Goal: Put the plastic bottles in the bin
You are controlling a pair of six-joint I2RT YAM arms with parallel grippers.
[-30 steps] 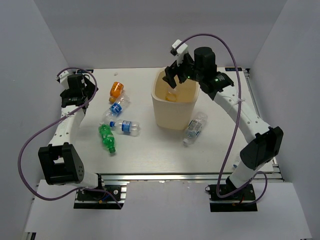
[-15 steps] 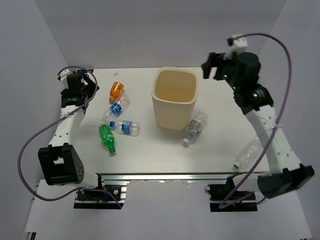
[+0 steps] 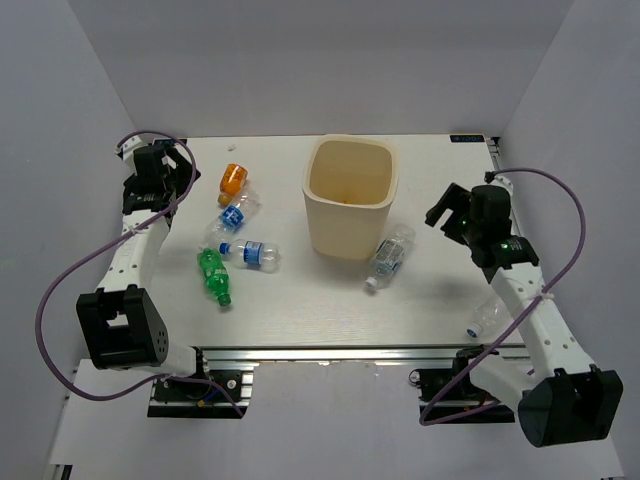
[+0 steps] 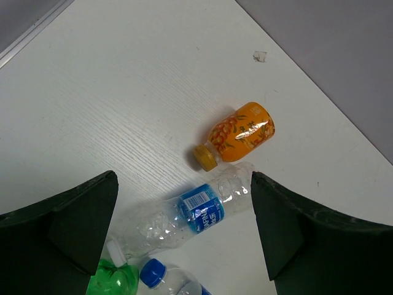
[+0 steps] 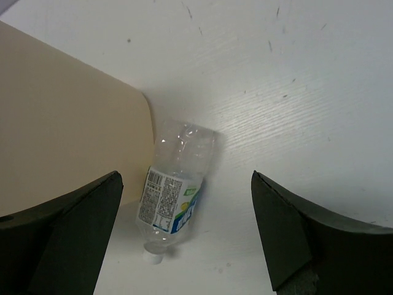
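One clear bottle [image 5: 175, 184] beside bin [image 5: 61, 123]: light, slick, crushable; grip mid-body at label. Wide, empty: left gripper [image 3: 158, 195], right gripper [image 3: 447, 218].

White table [image 3: 300, 300], bin [image 3: 340, 228], perhaps six bottles [image 3: 252, 253]

You see the bin [image 3: 345, 225] upright at centre. Left of it lie an orange bottle [image 3: 232, 180], a green bottle [image 3: 214, 272] and two clear bottles [image 3: 236, 213] [image 3: 250, 252]; another clear bottle [image 3: 390, 256] lies just beside its near-right corner.
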